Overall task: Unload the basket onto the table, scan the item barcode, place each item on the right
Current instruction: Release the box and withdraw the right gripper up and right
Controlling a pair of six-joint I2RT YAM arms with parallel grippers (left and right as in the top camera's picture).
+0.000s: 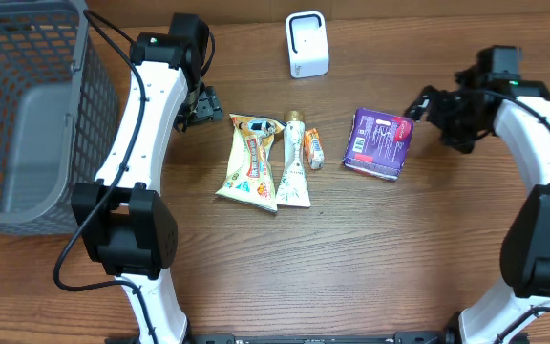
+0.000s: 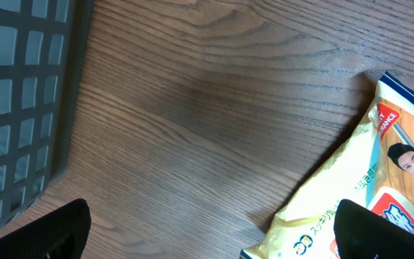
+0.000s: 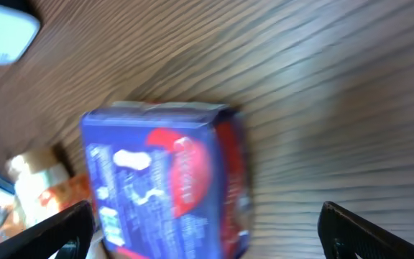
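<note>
Jaws spread wide and empty on both sides: the left gripper (image 1: 201,107) hangs over bare table (image 1: 370,248) between the basket (image 1: 27,115) and the pouch (image 1: 251,161), touching neither; the right gripper (image 1: 428,103) hangs just beside the box (image 1: 378,143), at its right edge, apart from it. Four items lie in a row mid-table: yellow pouch, tube (image 1: 294,162) touching it, small orange packet (image 1: 313,148) against the tube's upper part, and purple box well to the right, lying flat. The white scanner (image 1: 306,44) stands upright at the far edge, behind the tube and packet. The right wrist view is blurred; it shows the box ahead of the fingers (image 3: 372,234), with no contact visible.
</note>
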